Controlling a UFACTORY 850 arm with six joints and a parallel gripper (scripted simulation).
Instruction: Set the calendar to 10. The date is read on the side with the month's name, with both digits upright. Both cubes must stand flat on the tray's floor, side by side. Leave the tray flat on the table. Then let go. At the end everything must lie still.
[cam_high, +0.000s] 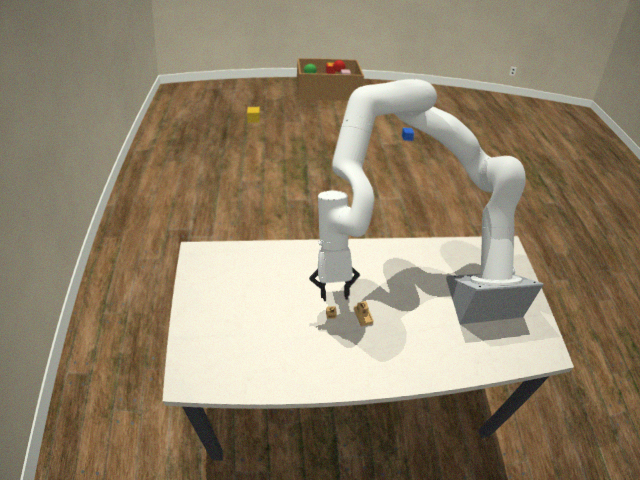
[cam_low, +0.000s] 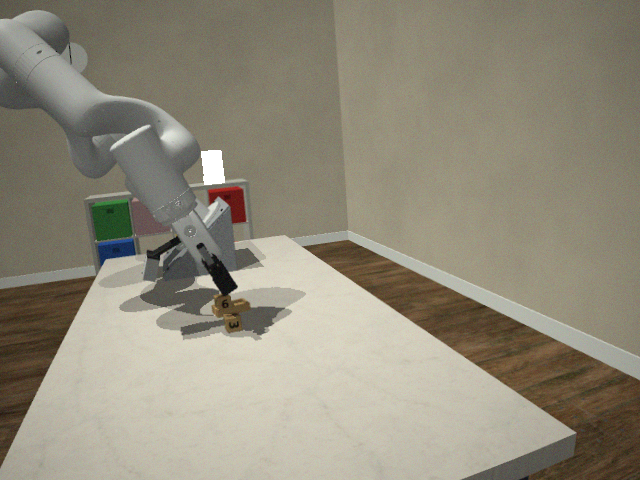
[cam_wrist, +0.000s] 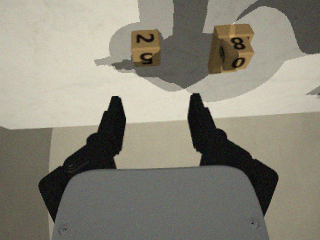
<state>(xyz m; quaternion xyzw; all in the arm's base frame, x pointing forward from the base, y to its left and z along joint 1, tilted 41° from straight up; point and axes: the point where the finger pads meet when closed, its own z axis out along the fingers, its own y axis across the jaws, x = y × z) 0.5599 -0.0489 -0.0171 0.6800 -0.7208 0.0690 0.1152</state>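
My gripper (cam_high: 334, 298) (cam_low: 227, 288) (cam_wrist: 156, 106) is open and empty, tilted, above the table and a little back from the loose cube. The loose wooden cube (cam_high: 331, 312) (cam_low: 233, 323) (cam_wrist: 145, 48) sits flat on the table beside the tray, with a gap. It shows a 2 and a 5 in the wrist view and a 3 turned sideways in the exterior view. The wooden tray (cam_high: 366, 318) (cam_low: 241, 305) (cam_wrist: 233, 29) lies on the table. The other cube (cam_high: 362, 307) (cam_low: 223, 302) (cam_wrist: 238, 52) is on the tray's rear part, showing 8, 0 and a 6-like digit. No month name is readable.
The arm's grey base block (cam_high: 496, 300) stands at the right of the white table (cam_high: 248, 351). On the floor behind the table are a brown toy box (cam_high: 329, 86), a yellow cube (cam_high: 253, 114) and a blue cube (cam_high: 407, 134), all well away from the gripper.
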